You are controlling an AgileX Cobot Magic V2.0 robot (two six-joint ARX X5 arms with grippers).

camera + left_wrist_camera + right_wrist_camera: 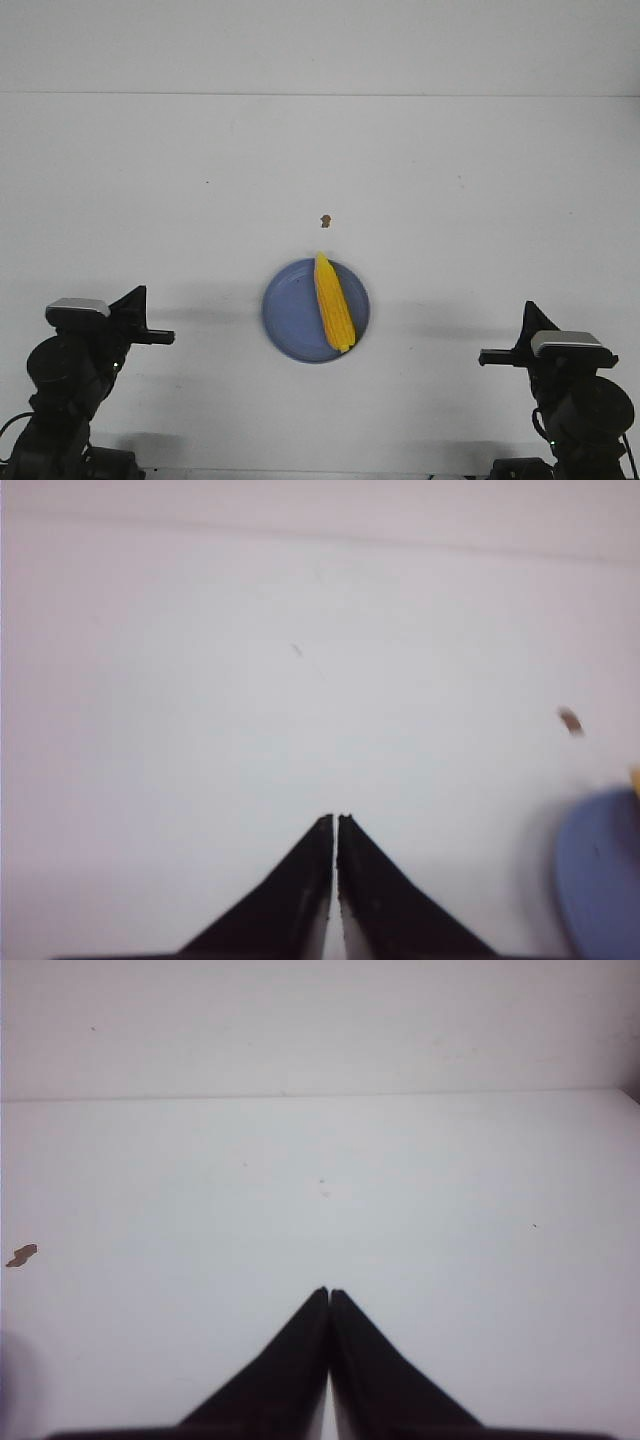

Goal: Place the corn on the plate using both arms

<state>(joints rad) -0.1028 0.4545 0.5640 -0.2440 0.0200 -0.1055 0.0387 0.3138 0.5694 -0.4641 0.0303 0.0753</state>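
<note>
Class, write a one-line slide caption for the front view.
Corn lies on the blue plate; both grippers, left and right, rest shut alongside.

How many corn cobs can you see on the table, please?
1. The bright yellow tapered corn cob lies on the right half of the round periwinkle-blue plate, pointed tip away from the robot. None seems hidden.

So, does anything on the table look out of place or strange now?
Only a small brown speck on the white table, just beyond the plate. The corn lies on the plate, its pointed tip reaching the far rim.
</note>
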